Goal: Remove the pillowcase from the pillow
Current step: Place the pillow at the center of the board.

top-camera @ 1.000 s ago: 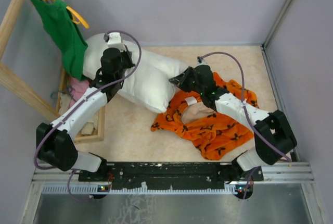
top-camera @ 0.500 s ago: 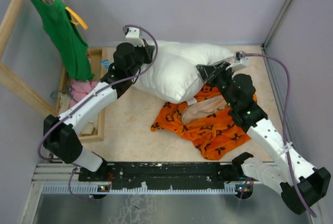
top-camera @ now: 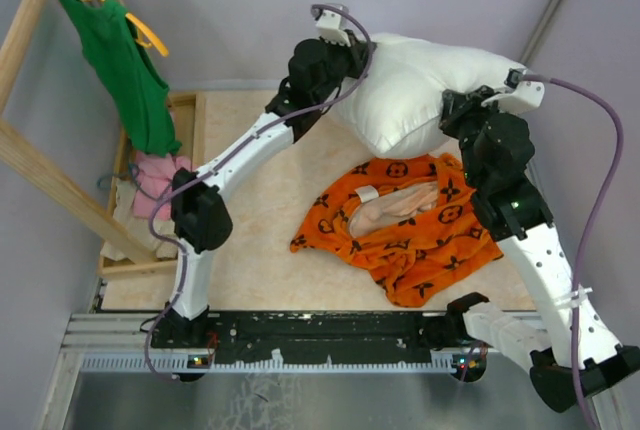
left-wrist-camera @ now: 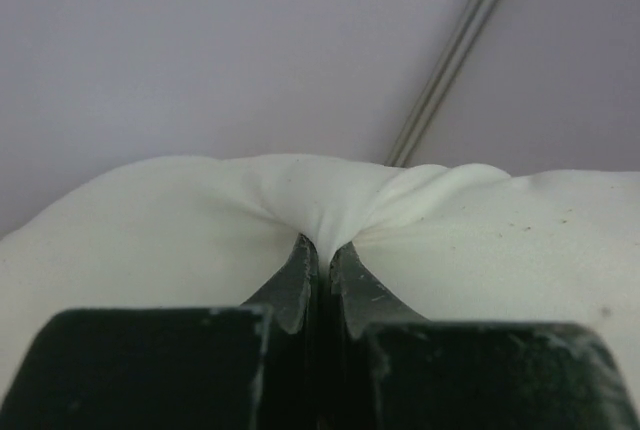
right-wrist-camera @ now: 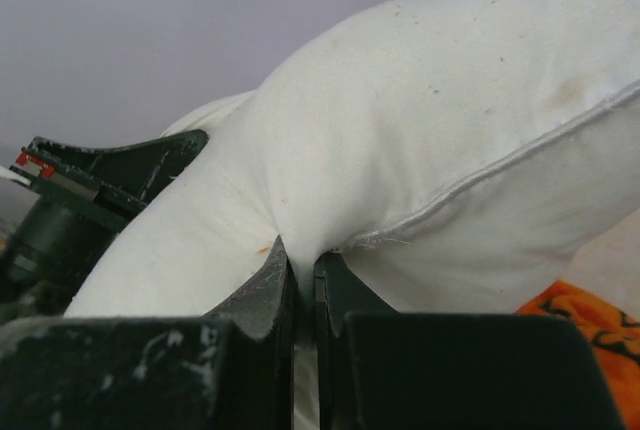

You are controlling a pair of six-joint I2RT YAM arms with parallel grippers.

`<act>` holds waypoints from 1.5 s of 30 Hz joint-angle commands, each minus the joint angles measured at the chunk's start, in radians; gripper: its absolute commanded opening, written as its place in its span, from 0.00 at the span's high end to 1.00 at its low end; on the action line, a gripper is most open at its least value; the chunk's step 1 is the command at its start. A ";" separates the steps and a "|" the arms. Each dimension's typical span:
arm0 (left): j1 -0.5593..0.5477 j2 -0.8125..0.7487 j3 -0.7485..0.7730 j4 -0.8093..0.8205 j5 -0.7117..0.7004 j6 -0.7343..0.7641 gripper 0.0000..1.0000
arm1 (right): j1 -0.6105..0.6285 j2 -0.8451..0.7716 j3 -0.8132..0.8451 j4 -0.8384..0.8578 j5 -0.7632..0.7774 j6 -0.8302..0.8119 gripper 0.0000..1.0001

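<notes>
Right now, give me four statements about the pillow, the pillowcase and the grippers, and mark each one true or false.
1. The left gripper and the right gripper both pinch the pillow. True.
2. The pillowcase covers the pillow. False: it lies crumpled on the table, off the pillow.
3. The right gripper is open. False: it is shut on a fold of the pillow.
4. The green tank top hangs at the far left. True.
</notes>
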 commanded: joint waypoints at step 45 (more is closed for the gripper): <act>-0.007 -0.036 -0.664 -0.055 0.254 -0.042 0.01 | -0.395 -0.017 0.148 -0.426 0.479 0.046 0.01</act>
